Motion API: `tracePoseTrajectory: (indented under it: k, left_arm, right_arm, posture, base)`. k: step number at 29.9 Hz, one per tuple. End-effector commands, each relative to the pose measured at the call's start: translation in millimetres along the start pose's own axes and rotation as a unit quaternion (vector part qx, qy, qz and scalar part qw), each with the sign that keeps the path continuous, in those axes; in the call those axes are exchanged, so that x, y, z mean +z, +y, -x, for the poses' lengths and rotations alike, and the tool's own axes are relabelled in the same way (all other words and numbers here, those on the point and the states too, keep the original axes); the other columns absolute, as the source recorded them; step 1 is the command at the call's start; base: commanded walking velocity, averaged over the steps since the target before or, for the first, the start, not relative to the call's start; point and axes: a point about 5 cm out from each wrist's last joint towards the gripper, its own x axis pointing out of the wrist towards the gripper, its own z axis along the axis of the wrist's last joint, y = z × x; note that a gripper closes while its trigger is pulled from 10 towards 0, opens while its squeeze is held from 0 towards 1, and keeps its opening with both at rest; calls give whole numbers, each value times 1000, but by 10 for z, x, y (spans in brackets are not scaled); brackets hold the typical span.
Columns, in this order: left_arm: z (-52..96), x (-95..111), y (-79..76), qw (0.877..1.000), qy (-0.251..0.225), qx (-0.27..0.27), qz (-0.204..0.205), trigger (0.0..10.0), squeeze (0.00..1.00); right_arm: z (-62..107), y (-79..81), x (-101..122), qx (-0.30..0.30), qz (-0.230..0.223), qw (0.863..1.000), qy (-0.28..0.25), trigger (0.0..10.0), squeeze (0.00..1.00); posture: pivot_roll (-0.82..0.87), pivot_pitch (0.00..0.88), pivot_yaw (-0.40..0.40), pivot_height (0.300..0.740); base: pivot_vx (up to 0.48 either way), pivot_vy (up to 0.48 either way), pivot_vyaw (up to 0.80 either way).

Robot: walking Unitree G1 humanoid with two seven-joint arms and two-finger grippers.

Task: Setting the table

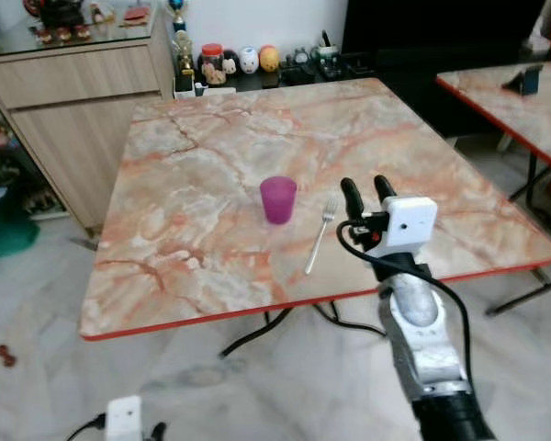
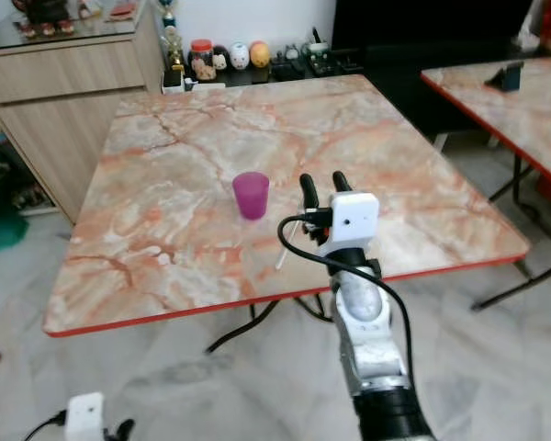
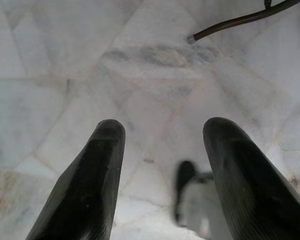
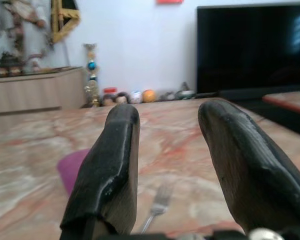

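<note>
Right gripper (image 1: 367,190): held spread above the table's (image 1: 193,276) near edge, beside the fork (image 1: 320,235).
Fork: laid near that edge.
Cup (image 1: 277,199): stood upright, mid-surface, left of the fork.
Left gripper (image 3: 162,150): hung spread over the floor (image 3: 155,65).

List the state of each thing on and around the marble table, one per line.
purple cup: upright on the table, mouth up, contents not visible.
fork: lying flat on the table beside the cup, tines pointing away from the robot, not held.
right gripper: open, raised over the table's near edge next to the fork, holding nothing.
left gripper: open, hanging low over the floor, idle.
</note>
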Motion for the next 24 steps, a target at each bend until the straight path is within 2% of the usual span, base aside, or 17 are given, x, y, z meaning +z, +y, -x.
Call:
tracePoseTrajectory:
  k: [1,12,24]
  left_arm:
    - [19,-53,71,1000,13,7,-5,10000,0]
    - [18,-47,82,1000,13,7,-4,10000,0]
    - [4,-14,27,1000,7,1,-6,10000,0]
  right_arm:
    - [-41,84,65,12,-6,1000,-13,10000,0]
    - [-32,81,53,11,-7,1000,-11,10000,0]
    - [-10,55,17,5,-8,1000,-3,10000,0]
  posture:
    - [-86,0,35,740]
    - [-85,0,36,740]
    - [-86,0,35,740]
  base:
    - [0,341,0]
    - [0,0,0]
    - [0,0,0]
